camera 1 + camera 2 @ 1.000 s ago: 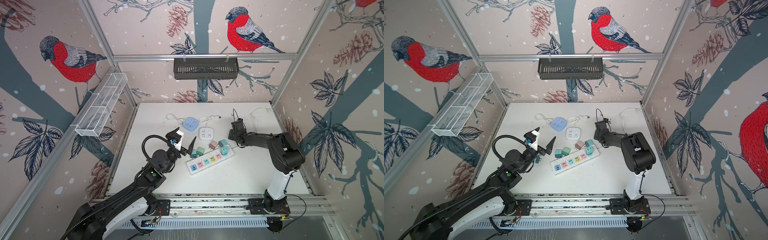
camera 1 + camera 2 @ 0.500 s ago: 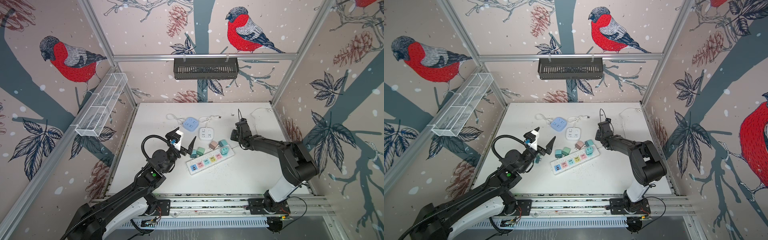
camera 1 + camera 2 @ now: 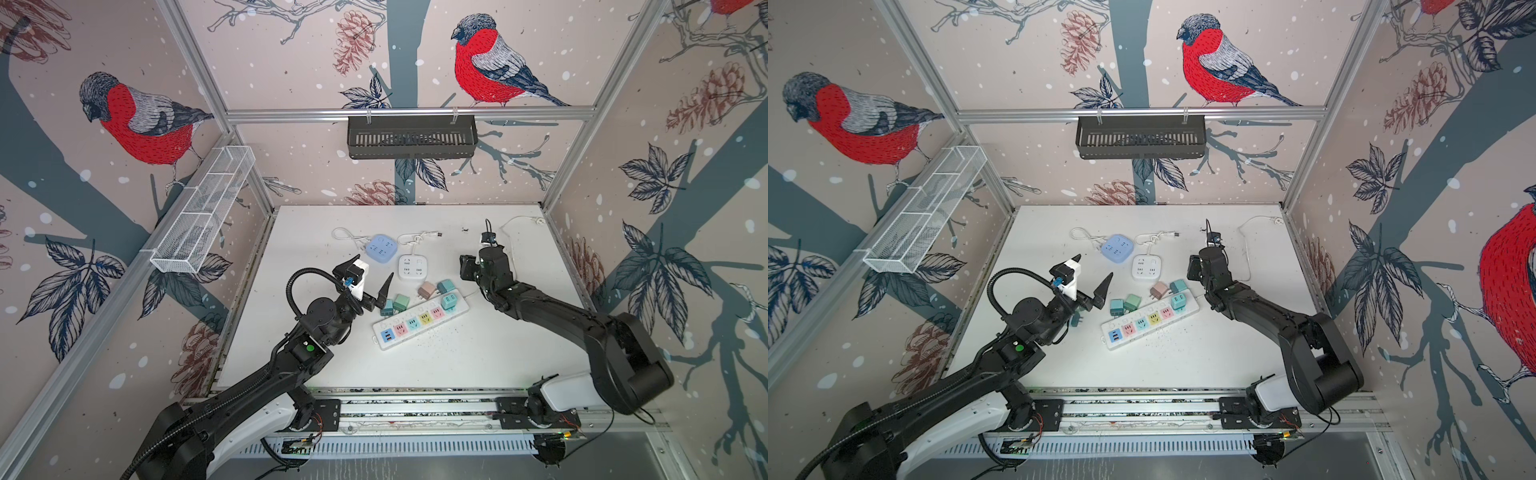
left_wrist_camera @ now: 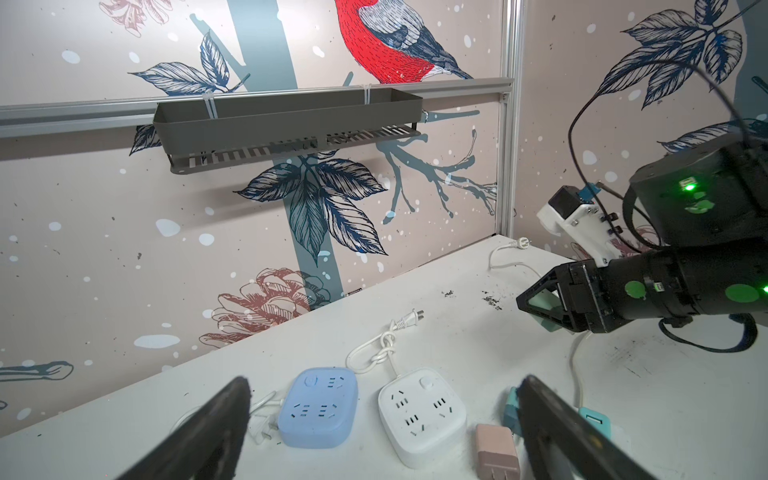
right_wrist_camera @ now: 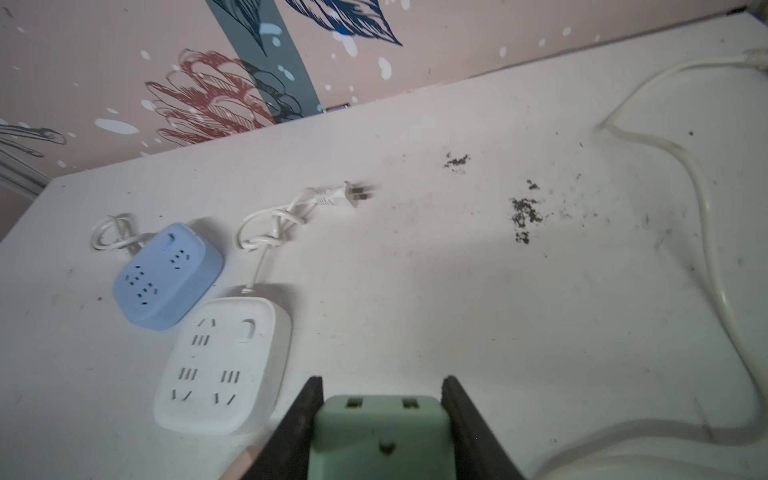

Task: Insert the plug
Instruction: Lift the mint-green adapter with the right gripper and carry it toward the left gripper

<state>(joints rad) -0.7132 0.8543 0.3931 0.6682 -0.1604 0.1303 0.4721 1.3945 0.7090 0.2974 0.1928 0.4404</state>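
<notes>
Now, your right jaws tight on the green plug (image 5: 380, 432), your left jaws wide apart over the counter (image 3: 457, 365).

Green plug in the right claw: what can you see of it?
The green plug is a pale mint cube with rounded edges, smooth plastic by its look. The face in the right wrist view shows two small slots and a notch. The right claw is shut on it, with black fingers on two opposite sides. Its prongs are hidden.
</notes>
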